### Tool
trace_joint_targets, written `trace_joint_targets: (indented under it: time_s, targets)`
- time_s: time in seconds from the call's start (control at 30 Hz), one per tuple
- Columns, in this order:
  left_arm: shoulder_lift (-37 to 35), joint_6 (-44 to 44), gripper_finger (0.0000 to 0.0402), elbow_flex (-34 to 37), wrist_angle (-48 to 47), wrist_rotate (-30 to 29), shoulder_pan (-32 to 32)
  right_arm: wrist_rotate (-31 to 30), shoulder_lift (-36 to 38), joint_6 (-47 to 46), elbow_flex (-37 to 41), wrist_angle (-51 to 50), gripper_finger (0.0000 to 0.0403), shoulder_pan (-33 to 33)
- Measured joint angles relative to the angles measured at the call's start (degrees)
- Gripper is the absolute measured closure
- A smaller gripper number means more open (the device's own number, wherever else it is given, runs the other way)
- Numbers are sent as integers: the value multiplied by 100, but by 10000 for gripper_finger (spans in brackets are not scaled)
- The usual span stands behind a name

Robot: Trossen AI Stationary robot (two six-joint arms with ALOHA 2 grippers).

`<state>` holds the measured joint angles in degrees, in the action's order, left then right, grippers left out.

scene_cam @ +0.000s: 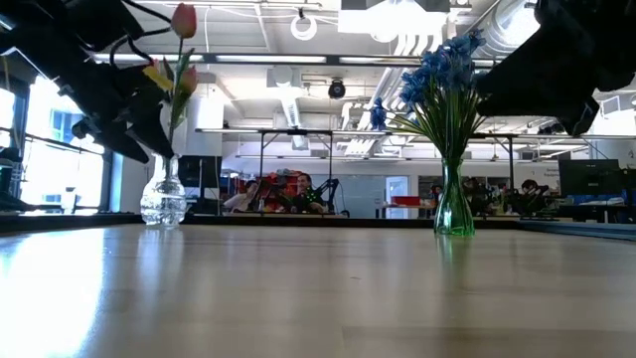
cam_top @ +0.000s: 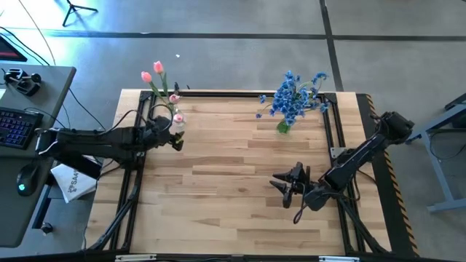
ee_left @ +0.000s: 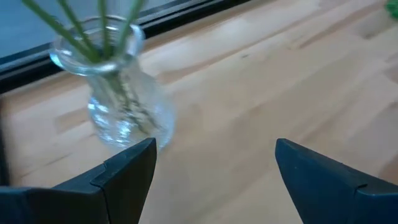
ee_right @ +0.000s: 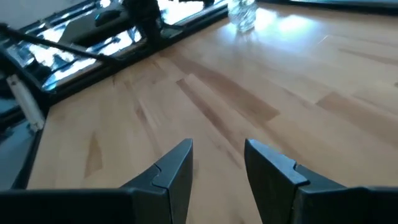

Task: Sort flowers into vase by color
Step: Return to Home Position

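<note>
Now left claw (ee_left: 215,144) spread beside glass vase (ee_left: 118,106), right claw (ee_right: 218,143) spread above table (cam_top: 233,167).

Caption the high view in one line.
Pink tulips in clear vase, blue flowers in green vase; left gripper beside clear vase, right gripper apart; both open.

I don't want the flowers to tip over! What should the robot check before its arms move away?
1. Pink tulips in the clear vase: ok.
2. Blue flowers in the green vase: ok.
3. Both vases standing upright: ok.
4. Left fingers open, nothing between them: ok, but the clear vase is close ahead, so back off carefully.
5. Right fingers open and empty, over bare table: ok.
6. Loose flowers on the table: none seen, ok.
</note>
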<state>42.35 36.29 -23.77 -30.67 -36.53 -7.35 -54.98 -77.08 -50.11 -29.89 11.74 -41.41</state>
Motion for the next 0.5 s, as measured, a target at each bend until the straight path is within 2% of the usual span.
trace_joint_targets:
  time_s: [0.1, 0.2, 0.27, 0.37, 0.5]
  targets:
    - [0, 245, 87, 0, -28, -69, 341, 618, 0, 144, 0, -12, 263, 2]
    - [0, 505, 87, 0, -121, -134, 642, 2067, 98, 652, 0, -1, 263, 27]
    - [0, 677, 87, 0, -115, -137, 862, 2784, 196, 796, 0, 0, 263, 57]
    - [2, 866, 87, 4, 69, -174, 1271, 3447, 392, 1075, 0, 12, 263, 174]
    - [23, 810, 87, 52, 845, -311, 1931, 4127, 655, 1748, 0, 9, 276, 426]
